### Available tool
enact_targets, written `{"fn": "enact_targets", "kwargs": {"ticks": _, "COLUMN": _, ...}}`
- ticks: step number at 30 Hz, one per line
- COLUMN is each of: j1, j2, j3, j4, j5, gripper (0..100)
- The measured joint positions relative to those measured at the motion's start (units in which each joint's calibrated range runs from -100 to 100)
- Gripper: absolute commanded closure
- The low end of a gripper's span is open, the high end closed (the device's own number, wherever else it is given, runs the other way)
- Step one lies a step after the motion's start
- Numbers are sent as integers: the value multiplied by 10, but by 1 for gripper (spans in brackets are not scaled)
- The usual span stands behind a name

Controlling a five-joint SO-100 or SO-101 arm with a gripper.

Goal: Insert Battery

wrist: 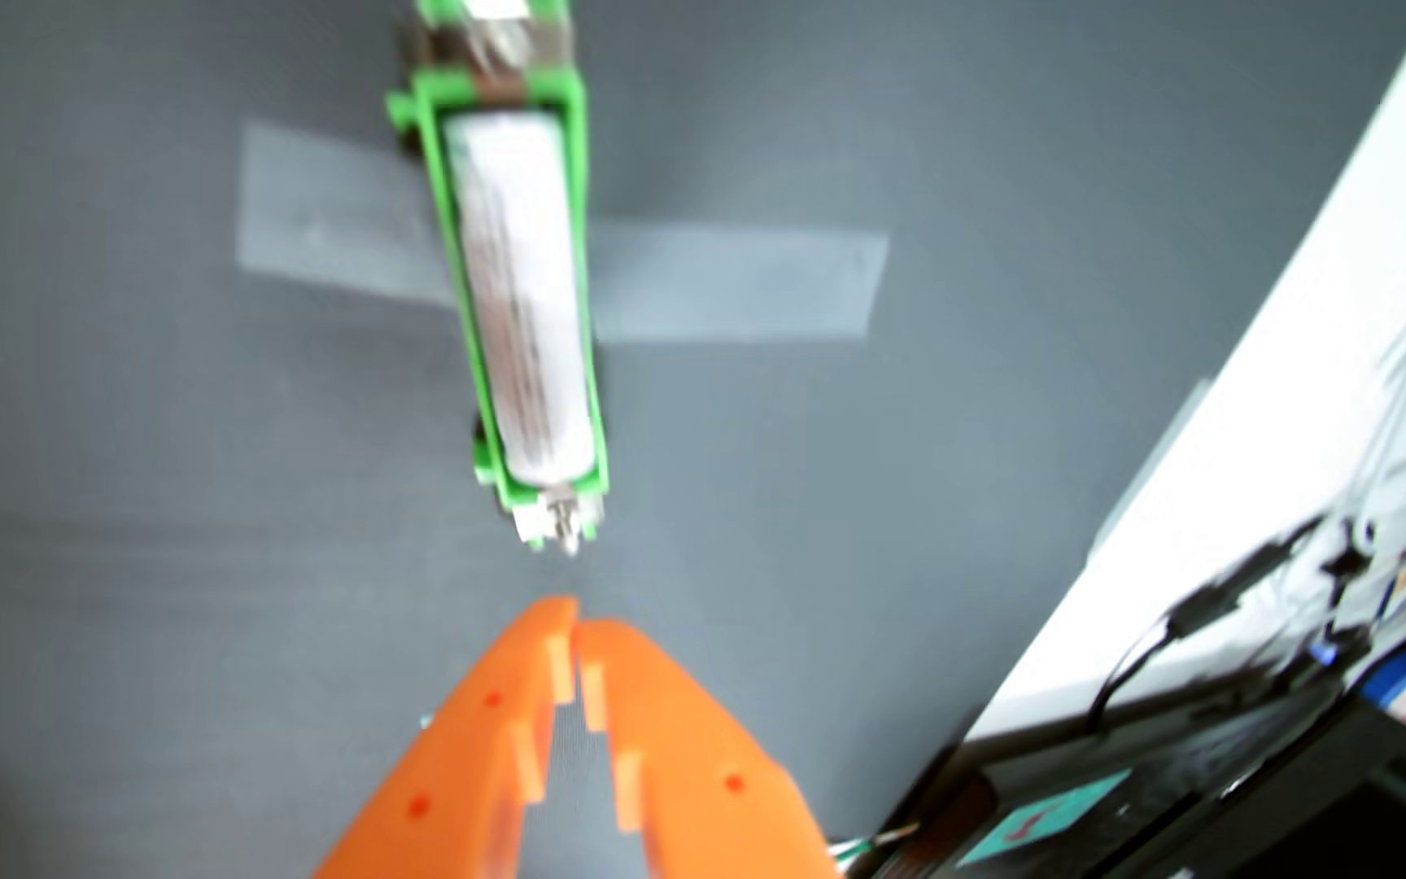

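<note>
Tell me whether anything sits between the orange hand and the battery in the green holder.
Nothing visible does. Only bare grey mat lies between the shut, empty hand and the near end of the green holder, where the battery already sits.

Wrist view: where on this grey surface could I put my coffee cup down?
The grey mat lies bare left of the green holder and orange gripper, below the tape. Another bare patch sits between holder and white edge, below the tape's right strip. The cable corner at lower right is crowded.
</note>
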Motion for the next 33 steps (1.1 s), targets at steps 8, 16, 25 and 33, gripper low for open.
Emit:
{"fn": "enact_targets", "kwargs": {"ticks": 8, "j1": 141, "j2": -13, "j3": 31, "j4": 0, "j5": 37, "gripper": 98}}
{"fn": "enact_targets", "kwargs": {"ticks": 16, "j1": 140, "j2": -146, "j3": 116, "j4": 0, "j5": 44, "gripper": 98}}
{"fn": "enact_targets", "kwargs": {"ticks": 25, "j1": 146, "j2": -339, "j3": 247, "j4": -27, "j5": 59, "gripper": 98}}
{"fn": "enact_targets", "kwargs": {"ticks": 33, "j1": 149, "j2": -444, "j3": 367, "j4": -85, "j5": 68, "gripper": 98}}
